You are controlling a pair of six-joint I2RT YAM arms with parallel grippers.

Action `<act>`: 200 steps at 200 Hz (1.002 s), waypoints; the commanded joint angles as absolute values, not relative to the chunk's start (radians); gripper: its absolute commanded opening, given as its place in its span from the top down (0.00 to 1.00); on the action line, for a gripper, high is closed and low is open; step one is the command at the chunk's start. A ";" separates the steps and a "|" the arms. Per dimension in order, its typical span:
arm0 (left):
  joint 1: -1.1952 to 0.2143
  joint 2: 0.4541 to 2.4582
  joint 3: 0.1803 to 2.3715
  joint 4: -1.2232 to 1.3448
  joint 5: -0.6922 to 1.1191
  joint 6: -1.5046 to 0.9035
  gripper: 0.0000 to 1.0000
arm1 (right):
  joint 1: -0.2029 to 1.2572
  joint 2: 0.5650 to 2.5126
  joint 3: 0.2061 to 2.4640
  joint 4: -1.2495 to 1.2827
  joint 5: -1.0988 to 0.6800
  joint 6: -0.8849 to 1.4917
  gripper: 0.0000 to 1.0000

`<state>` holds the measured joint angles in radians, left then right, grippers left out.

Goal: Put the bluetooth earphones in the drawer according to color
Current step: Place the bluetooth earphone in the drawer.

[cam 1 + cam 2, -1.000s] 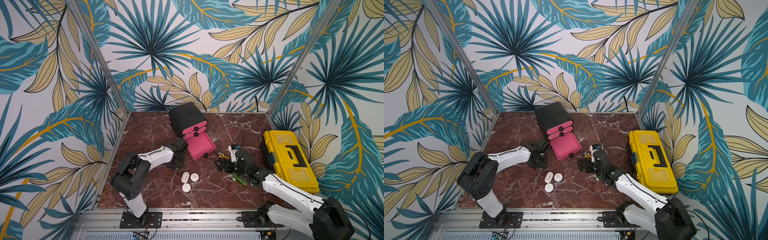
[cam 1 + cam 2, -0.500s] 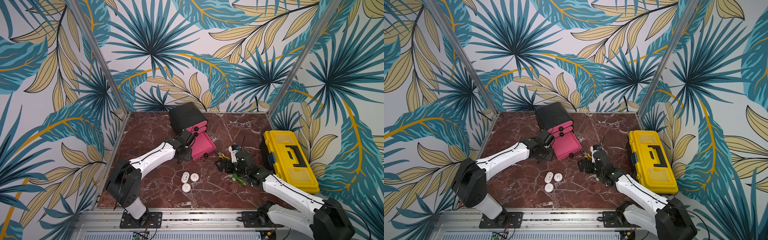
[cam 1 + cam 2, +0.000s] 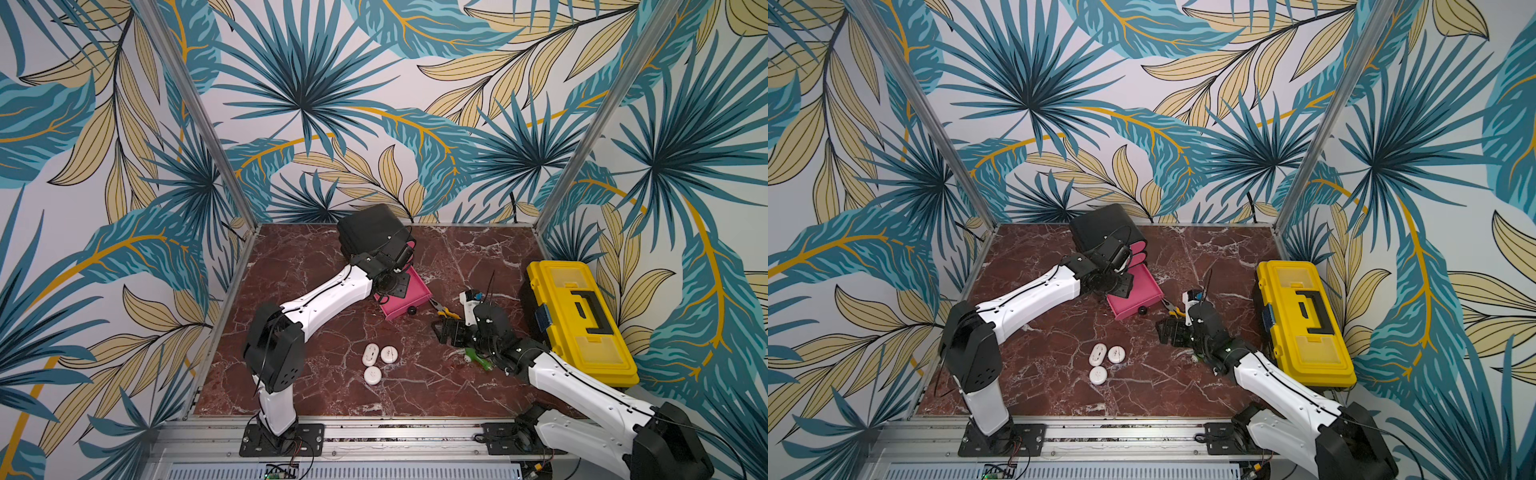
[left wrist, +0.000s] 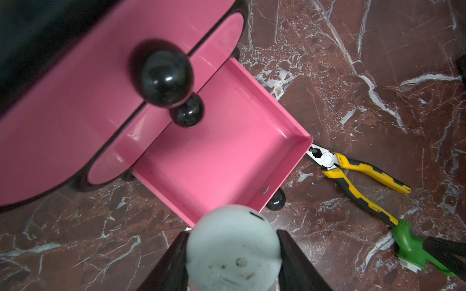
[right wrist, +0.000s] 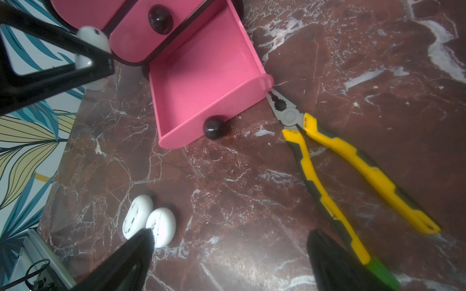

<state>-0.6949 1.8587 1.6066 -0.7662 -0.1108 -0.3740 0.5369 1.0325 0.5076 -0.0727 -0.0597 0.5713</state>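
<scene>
Writing: the white case [image 4: 232,241] shows only dark scuffs and a small slot, too blurred to read. The blue label [image 3: 542,318] on the yellow toolbox [image 3: 577,316] is too small to read.

The left gripper [image 4: 233,262] pinches that case btwn both fingers, above the table [image 3: 457,257] just beside the front corner of the btm drawer [image 4: 214,156]. That drawer is pulled out of the black cabinet [image 3: 370,226]; the top 2 drawers are shut. In both top views the arm's wrist hides gripper + case and covers part of the cabinet front. In the left wrist view the frame edge cuts off part of the case.

Three more white cases [image 3: 370,354] [image 3: 389,354] [image 3: 372,375] lie on the table well apart from the cabinet, 2 of them touching. In the right wrist view a finger covers part of that pair.

The right gripper [image 5: 232,234] is spread wide w/ nothing in it, near the pliers [image 5: 290,116], whose nose sits at the drawer's corner. The green tool [image 4: 411,247] lies partly under the right arm, one end hidden.
</scene>
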 commanded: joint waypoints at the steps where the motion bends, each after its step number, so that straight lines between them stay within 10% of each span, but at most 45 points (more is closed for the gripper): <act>1: -0.701 1.919 1.679 -0.751 -0.083 -0.342 0.51 | 0.541 1.014 0.485 -0.072 -0.050 0.583 0.01; 121: -0.702 2.129 1.761 -0.716 -0.092 -0.334 0.49 | 0.541 1.057 0.492 -0.063 -0.078 0.579 0.01; 200: -0.703 2.078 1.773 -0.753 -0.076 -0.349 0.23 | 0.541 1.073 0.515 -0.087 -0.120 0.575 0.01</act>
